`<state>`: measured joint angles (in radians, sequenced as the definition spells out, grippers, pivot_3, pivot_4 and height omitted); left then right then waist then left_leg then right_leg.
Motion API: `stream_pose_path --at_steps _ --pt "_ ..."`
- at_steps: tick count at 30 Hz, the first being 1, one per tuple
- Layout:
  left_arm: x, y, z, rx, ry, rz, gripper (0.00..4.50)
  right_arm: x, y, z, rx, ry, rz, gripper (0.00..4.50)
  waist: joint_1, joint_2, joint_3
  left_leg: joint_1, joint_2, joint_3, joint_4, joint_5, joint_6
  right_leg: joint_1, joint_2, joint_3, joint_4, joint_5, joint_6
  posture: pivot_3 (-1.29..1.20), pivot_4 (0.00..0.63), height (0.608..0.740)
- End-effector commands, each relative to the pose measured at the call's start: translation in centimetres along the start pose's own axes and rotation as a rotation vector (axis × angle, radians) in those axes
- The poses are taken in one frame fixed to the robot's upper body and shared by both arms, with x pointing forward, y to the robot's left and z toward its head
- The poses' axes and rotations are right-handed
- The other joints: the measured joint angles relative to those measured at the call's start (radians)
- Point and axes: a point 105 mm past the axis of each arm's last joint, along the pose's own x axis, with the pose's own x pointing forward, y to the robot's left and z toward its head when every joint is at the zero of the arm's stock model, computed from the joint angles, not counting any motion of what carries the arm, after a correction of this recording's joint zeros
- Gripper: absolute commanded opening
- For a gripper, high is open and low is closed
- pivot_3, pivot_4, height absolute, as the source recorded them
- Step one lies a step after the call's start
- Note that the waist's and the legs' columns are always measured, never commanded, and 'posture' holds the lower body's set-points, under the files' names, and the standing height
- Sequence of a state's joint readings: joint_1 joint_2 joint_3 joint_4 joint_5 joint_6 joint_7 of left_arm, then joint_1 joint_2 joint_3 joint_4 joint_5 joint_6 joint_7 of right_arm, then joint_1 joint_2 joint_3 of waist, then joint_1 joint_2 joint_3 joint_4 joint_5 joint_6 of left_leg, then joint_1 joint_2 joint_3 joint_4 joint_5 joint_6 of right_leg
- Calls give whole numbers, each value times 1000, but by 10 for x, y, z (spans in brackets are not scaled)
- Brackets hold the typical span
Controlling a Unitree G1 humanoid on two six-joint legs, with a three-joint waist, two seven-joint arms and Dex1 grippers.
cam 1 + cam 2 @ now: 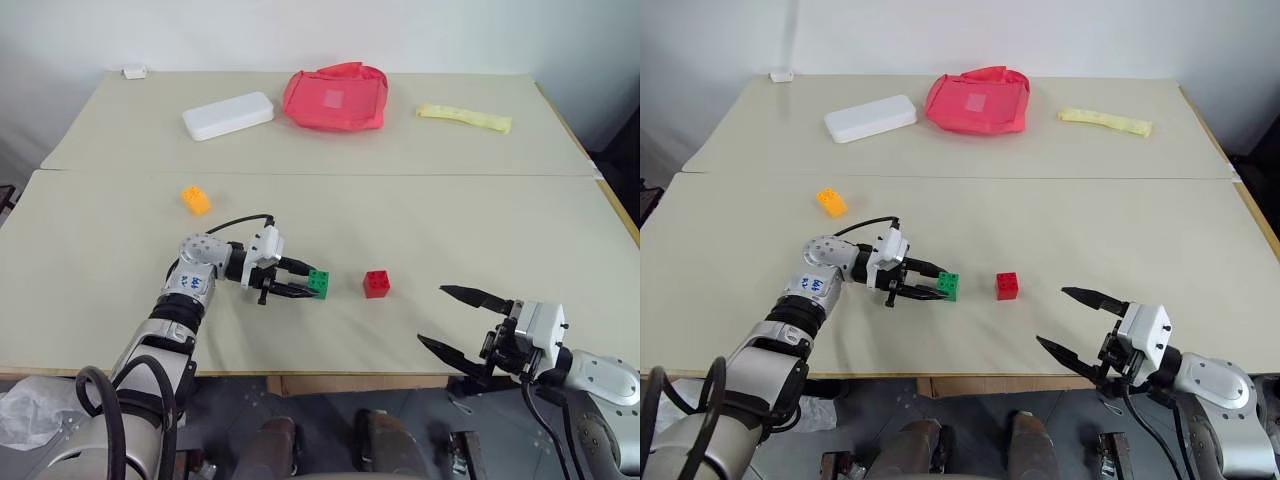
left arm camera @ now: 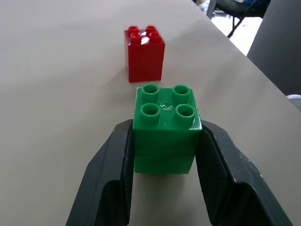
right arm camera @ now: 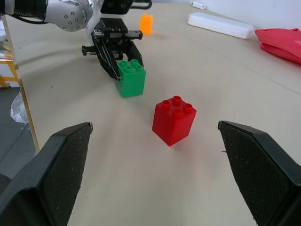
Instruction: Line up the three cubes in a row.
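Green plastic sits clamped between the two black fingers of the left gripper [image 1: 300, 284]: the green brick [image 1: 319, 283] is held by its side walls, studs up, resting on or just above the table [image 1: 450, 220], which I judge keeps it square for setting down. It lies just beside the red brick [image 1: 377, 284], on the side toward the left arm, with a small gap between them, so two of the three look nearly in line. The orange-yellow brick [image 1: 196, 200] is well apart from the red brick, beyond the left arm toward the white box [image 1: 228, 115] and red fabric pouch [image 1: 337, 98], and probably has to be fetched next.

The right gripper [image 1: 462, 320] hangs at the near table edge on the red brick's other side, jaws spread wide and empty, seemingly out of the way.

The left wrist view shows the finger pads [image 2: 123, 160] pressed flat on the green brick's lower half; the right wrist view shows the gap between red and green from the side.
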<state>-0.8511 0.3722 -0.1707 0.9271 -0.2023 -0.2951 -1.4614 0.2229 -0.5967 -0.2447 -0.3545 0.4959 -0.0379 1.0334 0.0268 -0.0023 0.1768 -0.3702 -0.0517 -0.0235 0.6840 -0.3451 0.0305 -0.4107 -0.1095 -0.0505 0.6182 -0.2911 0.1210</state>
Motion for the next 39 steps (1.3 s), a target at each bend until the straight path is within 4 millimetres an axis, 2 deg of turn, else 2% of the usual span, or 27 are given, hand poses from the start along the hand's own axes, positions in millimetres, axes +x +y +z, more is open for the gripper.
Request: stream_pose_path --at_steps 1,2,5,8,10,12,15,17,18,22,24,25,28,31,34,37,39 --pt "2 3 2 24 1 2 1476 -1 2 11 -36 -33 0 4500 2 0 0 0 -1 0 0 0 0 0 -1 0 0 0 0 0 150 740" --pt "3 5 0 18 5 20 1476 -1 2 9 -45 -20 13 4500 2 0 0 0 -1 0 0 0 1 0 -1 0 0 0 0 0 150 740" --pt "1 10 3 -10 -26 69 2489 -1 0 10 -37 -27 21 4500 1 0 0 0 -2 0 0 1 1 0 -1 0 0 1 1 0 150 740" --pt "-2 5 4 0 -36 44 3374 2 -1 11 -33 -35 36 4500 -1 0 0 0 -2 0 0 1 1 0 -1 0 0 1 1 0 150 740" --pt "-10 1 8 16 -46 30 4003 4 -1 12 -37 -45 54 4500 -1 0 0 0 -2 0 0 1 1 0 -1 0 0 1 1 0 150 740" --pt "-30 2 17 54 -61 79 4472 10 -3 20 -33 -86 72 4500 -6 0 0 0 -1 0 0 1 1 0 -1 1 0 1 1 0 150 740" --pt "-63 0 28 93 -59 180 4472 18 -1 29 -33 -127 128 4500 -14 0 0 0 1 0 0 1 0 -1 -3 1 0 1 1 0 150 740" --pt "-92 -7 34 95 -82 301 4472 28 1 37 -24 -165 168 4500 -23 0 0 0 3 0 0 0 -1 -1 -3 1 0 0 1 0 150 740" --pt "-100 -10 37 96 -92 341 4472 31 2 40 -20 -177 181 4500 -26 0 0 0 3 -1 -1 0 -1 -1 -4 2 0 0 0 0 150 740" --pt "-153 -23 43 151 -169 802 4472 54 8 56 -61 -264 223 4500 -28 0 0 0 3 -4 -1 0 -2 0 -5 7 -1 0 -1 0 150 740" --pt "-170 -40 30 88 -168 973 4472 62 9 62 -68 -300 217 4500 -26 0 0 0 3 -4 -1 0 -2 0 -5 7 -2 0 -1 0 150 740" --pt "-185 -54 17 31 -178 1106 4472 67 10 64 -62 -316 212 4500 -26 0 0 0 3 -5 -1 0 -2 0 -5 7 -2 0 -1 0 150 740" --pt "-214 -97 -15 -114 -178 1392 4472 76 11 67 -55 -345 201 4500 -26 0 0 0 3 -5 -1 -1 -2 1 -5 7 -3 0 -1 0 150 740" --pt "-222 -128 -36 -211 -149 1528 4472 78 15 62 -54 -335 205 4500 -17 -1 0 0 3 -6 -1 -1 -3 2 -5 6 -6 0 -1 0 150 740" --pt "-227 -139 -46 -255 -148 1577 4472 78 12 60 -72 -326 200 4500 7 -2 0 0 3 -6 -1 -1 -3 3 -6 5 -8 0 -1 0 150 740" --pt "-226 -134 -48 -271 -161 1566 4472 79 11 61 -67 -323 207 4500 9 -2 0 1 2 -8 -1 -1 -3 4 -6 4 -8 0 -2 0 150 740" --pt "-222 -116 -45 -268 -186 1537 4472 79 10 60 -65 -313 220 4500 8 -2 0 1 2 -8 -1 -1 -3 3 -6 4 -7 0 -2 0 150 740"
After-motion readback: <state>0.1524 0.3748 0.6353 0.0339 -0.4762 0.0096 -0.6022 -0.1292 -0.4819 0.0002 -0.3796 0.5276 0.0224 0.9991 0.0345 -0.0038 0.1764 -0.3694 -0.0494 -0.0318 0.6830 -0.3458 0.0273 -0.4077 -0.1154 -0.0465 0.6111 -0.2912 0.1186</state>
